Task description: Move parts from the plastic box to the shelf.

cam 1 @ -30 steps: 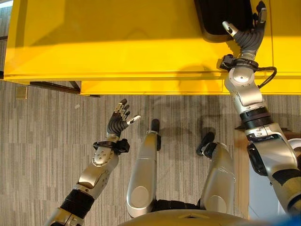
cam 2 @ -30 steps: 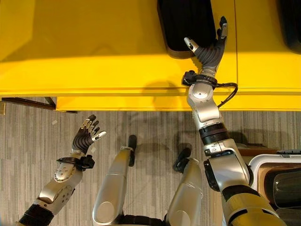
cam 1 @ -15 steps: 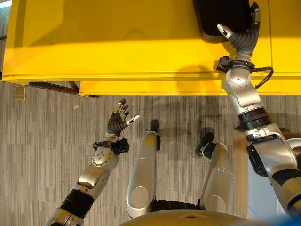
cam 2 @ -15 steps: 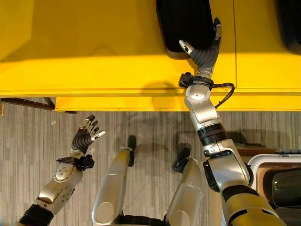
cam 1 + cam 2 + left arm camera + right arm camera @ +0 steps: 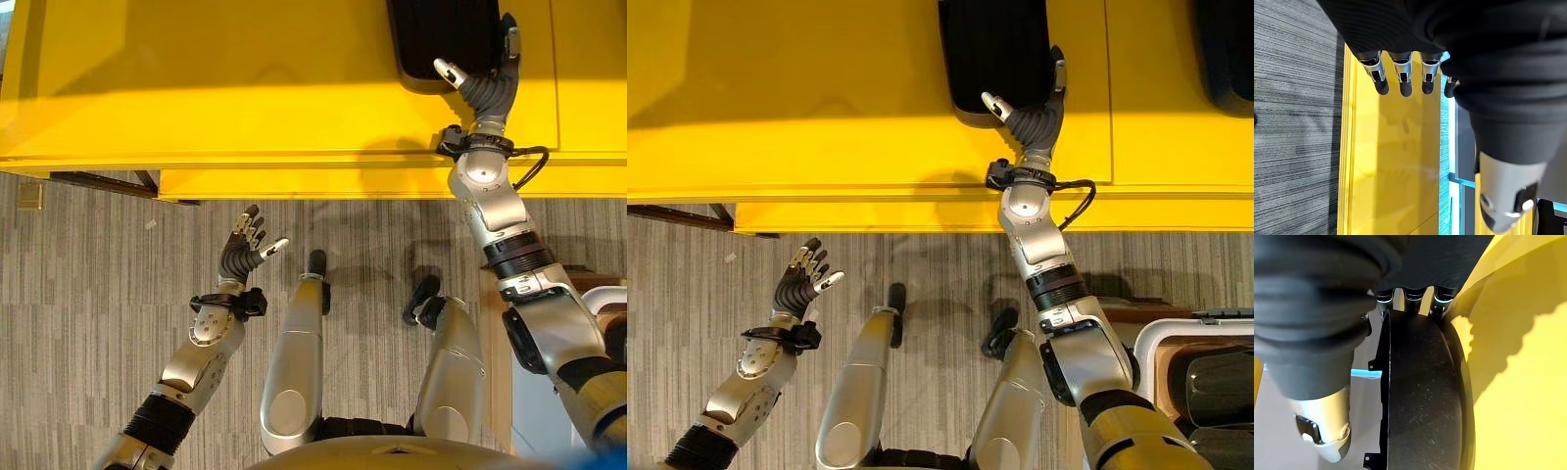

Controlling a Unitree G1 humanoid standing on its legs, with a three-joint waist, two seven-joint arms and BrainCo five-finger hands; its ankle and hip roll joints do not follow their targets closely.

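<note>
A black curved part [image 5: 441, 37] lies on top of the yellow shelf [image 5: 216, 88]. My right hand [image 5: 485, 86] is open against it: straight fingers run along the part's right side and the thumb spreads over its near edge. In the right wrist view the fingertips [image 5: 1411, 296] reach over the far rim of the part [image 5: 1425, 396]. My left hand [image 5: 243, 253] hangs open over the carpet, holding nothing, with its fingers [image 5: 1400, 83] pointing toward the shelf [image 5: 1391, 161].
The white plastic box [image 5: 1161, 345] stands on the floor at the lower right with black parts [image 5: 1218, 384] inside. Another black part [image 5: 1225, 49] lies on the shelf further right. Grey carpet [image 5: 78, 323] spreads below the shelf's front edge.
My right hand has slid left on the shelf and closed in on the part's right side, nudging it slightly left. The whole view has shifted a little. The left hand is unchanged.
</note>
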